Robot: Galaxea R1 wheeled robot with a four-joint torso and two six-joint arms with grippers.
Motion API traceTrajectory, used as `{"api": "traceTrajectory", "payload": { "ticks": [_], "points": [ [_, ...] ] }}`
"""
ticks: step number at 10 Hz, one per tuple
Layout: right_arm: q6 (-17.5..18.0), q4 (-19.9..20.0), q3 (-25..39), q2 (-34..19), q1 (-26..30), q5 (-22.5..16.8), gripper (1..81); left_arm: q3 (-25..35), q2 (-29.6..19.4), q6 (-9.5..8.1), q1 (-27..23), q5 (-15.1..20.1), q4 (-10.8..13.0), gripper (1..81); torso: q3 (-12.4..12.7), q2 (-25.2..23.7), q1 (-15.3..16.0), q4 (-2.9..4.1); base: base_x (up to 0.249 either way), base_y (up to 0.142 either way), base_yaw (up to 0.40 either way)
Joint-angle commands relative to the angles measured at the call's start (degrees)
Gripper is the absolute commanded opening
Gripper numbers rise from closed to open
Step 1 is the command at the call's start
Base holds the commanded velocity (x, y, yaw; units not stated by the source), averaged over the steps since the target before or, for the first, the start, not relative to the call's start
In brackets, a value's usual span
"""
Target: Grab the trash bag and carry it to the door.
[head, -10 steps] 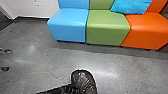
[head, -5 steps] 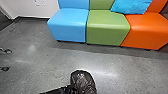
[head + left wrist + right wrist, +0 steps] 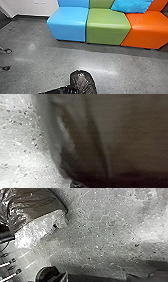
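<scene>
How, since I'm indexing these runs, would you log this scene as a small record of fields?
trash bag: dark, shiny, at the near edge of the head view
left arm: comes in from the head picture's left, reaching to the bag
bag's weight on the arm: cannot tell
seats: blue seat, green seat, orange seat, side by side
cushion: bright blue, on the seating
floor: grey, with glossy reflections
wall: white
</scene>
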Motion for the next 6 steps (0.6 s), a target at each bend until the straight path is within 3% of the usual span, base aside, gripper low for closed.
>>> {"api": "traceTrajectory", "payload": {
  "ticks": [1, 3, 6],
  "points": [
    [-0.13, 1.36, 1.51, -2.25, 3.20, -4.77, 81.1, 3.09, -1.71, -0.07, -4.82, 4.13, -0.30, 1.0, 0.00, 5.40, -3.50, 0.00, 0.000, 0.000, 0.000],
    [-0.13, 1.36, 1.33, -2.34, 3.12, -4.77, 81.1, 4.58, -2.32, -0.07, -4.82, 4.21, -0.30, 1.0, 0.00, 9.62, -6.14, 0.00, 0.000, 0.000, 0.000],
    [-0.13, 1.36, 1.33, -2.60, 3.03, -4.77, 81.1, 7.22, -3.73, -0.16, -4.82, 4.13, -0.30, 1.0, 6.13, 14.98, -9.51, 0.00, 0.000, 0.000, 0.000]
  ]
}}
